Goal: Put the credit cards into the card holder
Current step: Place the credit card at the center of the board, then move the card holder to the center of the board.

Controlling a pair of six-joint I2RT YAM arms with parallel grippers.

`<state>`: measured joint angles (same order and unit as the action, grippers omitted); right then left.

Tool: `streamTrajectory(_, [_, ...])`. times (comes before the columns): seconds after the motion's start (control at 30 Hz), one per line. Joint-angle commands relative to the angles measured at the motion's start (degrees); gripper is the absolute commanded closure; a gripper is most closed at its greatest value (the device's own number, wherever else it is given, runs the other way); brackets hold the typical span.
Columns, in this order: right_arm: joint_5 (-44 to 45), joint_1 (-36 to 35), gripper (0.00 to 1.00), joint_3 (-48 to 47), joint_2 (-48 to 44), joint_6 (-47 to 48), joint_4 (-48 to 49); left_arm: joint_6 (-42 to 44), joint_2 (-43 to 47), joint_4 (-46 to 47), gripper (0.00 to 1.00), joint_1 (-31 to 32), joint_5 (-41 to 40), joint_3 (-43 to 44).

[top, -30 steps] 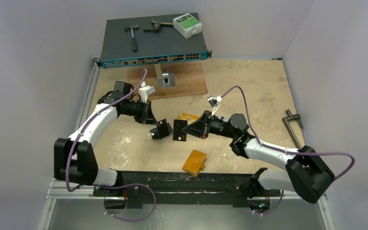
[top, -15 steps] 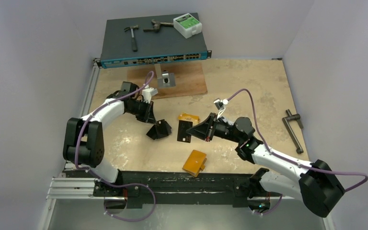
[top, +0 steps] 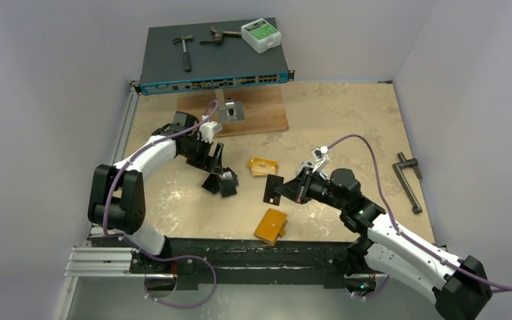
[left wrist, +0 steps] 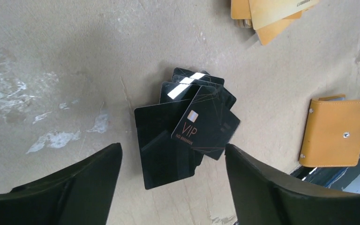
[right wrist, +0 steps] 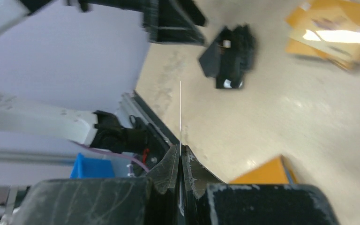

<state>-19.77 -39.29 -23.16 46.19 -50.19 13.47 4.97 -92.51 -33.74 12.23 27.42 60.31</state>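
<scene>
A fanned pile of black credit cards lies on the table, one marked VIP. My left gripper hangs open just above it, a finger on each side, touching nothing; from above the left gripper leaves most of the pile in view. My right gripper is shut on one black card, held roughly flat above the table. In the right wrist view that card is a thin line rising from the shut right gripper. Orange-gold cards lie behind. The orange card holder lies closed near the front edge.
A network switch at the back carries a hammer and a white box. A wooden board with a metal block lies in front of it. A metal handle rests at the right.
My left gripper has opened and shifted slightly right over the black pile. The right arm has drawn back to the right and nearer with the black card in its grip.
</scene>
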Motion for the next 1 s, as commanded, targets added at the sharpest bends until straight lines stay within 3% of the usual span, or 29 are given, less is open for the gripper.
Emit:
streamTrajectory(0.0, [9.9,0.3,1.0,-2.0,-4.6,-2.3,-24.0,-0.7,6.5,-3.7,0.12,0.2,0.1,3.6])
streamTrajectory(0.07, [13.0,0.4,1.0,-2.9,-6.8,-4.0,-32.3,-0.6,9.2,-6.7,0.01,0.2,1.1,4.4])
streamTrajectory(0.2, [19.8,0.3,1.0,-4.8,-11.4,-7.2,-45.5,-0.1,14.7,-12.9,0.0,2.0,2.9,6.7])
streamTrajectory(0.4, [24.6,0.4,1.0,-6.1,-10.8,-8.9,-53.3,0.0,20.1,-16.1,0.0,17.5,-1.0,6.2])
streamTrajectory(0.63, [20.3,0.3,1.0,-1.3,-8.4,-9.4,-45.4,-5.2,16.1,-11.2,0.0,36.1,-7.5,5.0])
streamTrajectory(0.8, [16.0,0.0,1.0,2.8,-8.7,-12.3,-35.5,-8.9,10.9,-8.5,0.0,42.6,-9.7,5.3])
streamTrajectory(0.97, [14.4,-1.8,1.0,5.5,-6.7,-15.7,-26.9,-9.5,6.7,-6.1,0.0,48.4,-17.4,6.1])
